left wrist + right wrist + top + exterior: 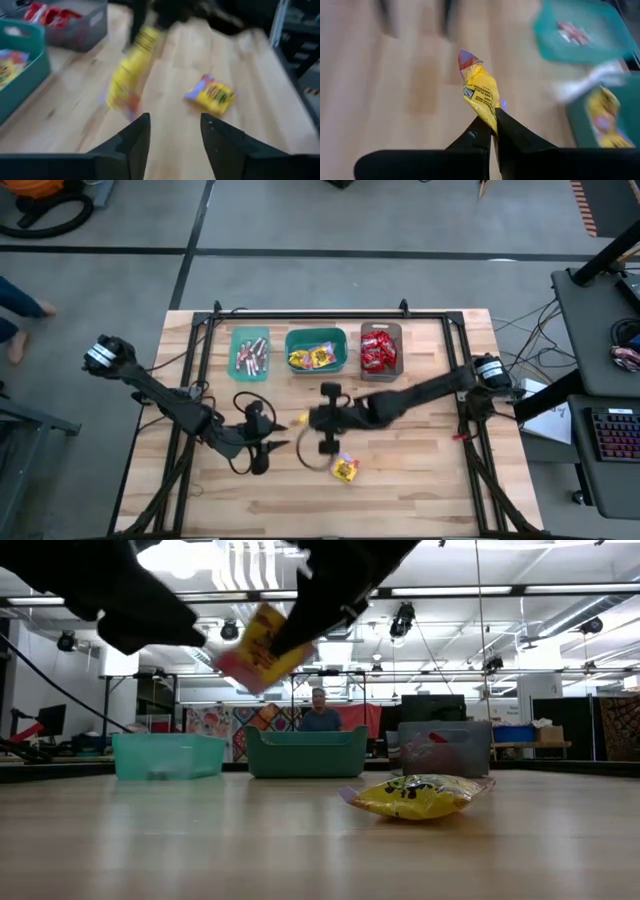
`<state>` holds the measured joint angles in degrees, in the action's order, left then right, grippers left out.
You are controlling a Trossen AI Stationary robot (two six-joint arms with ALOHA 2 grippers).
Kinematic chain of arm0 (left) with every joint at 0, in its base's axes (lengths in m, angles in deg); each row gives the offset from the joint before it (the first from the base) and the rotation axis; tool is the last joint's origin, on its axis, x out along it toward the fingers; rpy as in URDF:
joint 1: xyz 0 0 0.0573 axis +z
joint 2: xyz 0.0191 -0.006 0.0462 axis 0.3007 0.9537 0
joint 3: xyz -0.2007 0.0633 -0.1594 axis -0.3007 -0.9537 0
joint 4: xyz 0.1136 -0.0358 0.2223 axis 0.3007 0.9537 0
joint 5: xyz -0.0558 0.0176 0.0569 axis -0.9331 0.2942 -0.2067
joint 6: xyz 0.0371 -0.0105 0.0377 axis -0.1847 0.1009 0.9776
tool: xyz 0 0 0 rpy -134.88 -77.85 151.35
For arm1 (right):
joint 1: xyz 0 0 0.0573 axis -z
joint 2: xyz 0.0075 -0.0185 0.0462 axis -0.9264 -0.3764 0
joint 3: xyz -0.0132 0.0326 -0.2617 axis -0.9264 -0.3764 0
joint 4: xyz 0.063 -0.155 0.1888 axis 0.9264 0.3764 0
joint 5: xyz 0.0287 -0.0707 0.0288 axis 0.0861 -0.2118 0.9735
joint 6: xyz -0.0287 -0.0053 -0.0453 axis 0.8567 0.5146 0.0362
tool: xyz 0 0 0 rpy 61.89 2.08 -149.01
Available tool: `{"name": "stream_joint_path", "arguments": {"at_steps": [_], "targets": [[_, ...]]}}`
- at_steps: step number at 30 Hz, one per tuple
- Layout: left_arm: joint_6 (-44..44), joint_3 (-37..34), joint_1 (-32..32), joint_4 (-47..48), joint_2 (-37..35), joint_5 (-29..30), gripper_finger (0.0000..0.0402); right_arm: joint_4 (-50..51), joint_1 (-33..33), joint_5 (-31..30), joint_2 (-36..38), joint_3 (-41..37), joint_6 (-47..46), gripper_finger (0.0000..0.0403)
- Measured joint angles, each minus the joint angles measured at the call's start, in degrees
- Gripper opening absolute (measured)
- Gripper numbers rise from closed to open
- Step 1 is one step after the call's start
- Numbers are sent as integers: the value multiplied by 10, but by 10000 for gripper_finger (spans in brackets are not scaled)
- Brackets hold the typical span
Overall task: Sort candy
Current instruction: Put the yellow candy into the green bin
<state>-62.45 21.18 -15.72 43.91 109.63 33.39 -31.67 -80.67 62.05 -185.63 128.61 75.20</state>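
Three bins stand in a row at the far edge of the wooden desk (420, 480): a teal bin (250, 353), a darker teal bin (316, 350) and a grey bin (380, 349). A person (320, 712) sits beyond them.

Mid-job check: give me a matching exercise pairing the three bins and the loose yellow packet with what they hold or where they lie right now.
Things:
1. left teal bin
2. middle teal bin
3. grey-brown bin
4. yellow packet near the table's front

States:
A. holds shiny red packets
B. lies loose on the bare wood
C. holds thin pinkish sticks
D. holds yellow packets

Pairs: 1-C, 2-D, 3-A, 4-B
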Motion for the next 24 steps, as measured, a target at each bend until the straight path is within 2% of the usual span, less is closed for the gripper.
{"name": "stream_joint_path", "arguments": {"at_steps": [5, 9, 11, 15, 19, 24], "targets": [[-35, 0, 0, 117, -48, 11, 171, 65, 80, -1, 0, 28, -36, 8], [-49, 0, 0, 140, -54, 49, 169, 52, 173, 4, 1, 33, -83, 8], [-58, 0, 0, 138, -52, 67, 167, 53, 225, 38, -2, 33, -139, 8], [-81, 0, 0, 138, -44, 79, 163, 46, 307, 142, -21, 32, -215, 9], [-88, -1, 0, 134, -29, 88, 162, 39, 337, 211, -40, 32, -222, 9], [-101, -1, 0, 124, -8, 90, 162, 26, 344, 219, -46, 32, -222, 9]]}}
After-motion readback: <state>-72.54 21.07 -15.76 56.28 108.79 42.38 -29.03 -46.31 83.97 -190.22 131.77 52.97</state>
